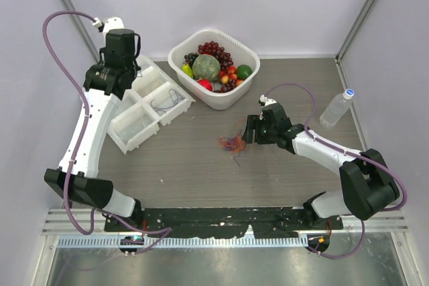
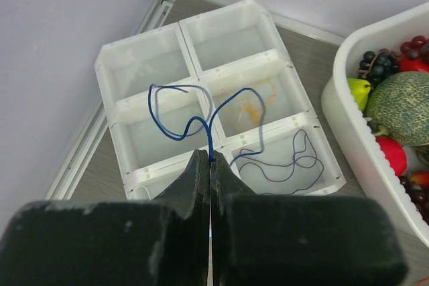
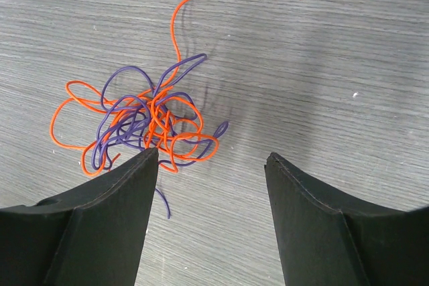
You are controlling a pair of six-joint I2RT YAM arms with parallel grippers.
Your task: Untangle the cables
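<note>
A tangle of orange and purple cables [image 3: 144, 122] lies on the grey table; it also shows in the top view [image 1: 232, 142]. My right gripper [image 3: 212, 159] is open, low over the table, just right of the tangle, with its left fingertip at the tangle's edge. My left gripper [image 2: 212, 159] is shut on a blue cable [image 2: 194, 122] and holds it above the white compartment tray [image 2: 201, 72]. A yellowish cable [image 2: 244, 102] lies in one compartment and a dark cable [image 2: 281, 162] in the one beside it.
A white basket [image 1: 175, 65] of fruit stands at the back centre, right of the tray [image 1: 127, 140]. A clear water bottle [image 1: 335, 107] stands at the right. Walls close in on the left, back and right.
</note>
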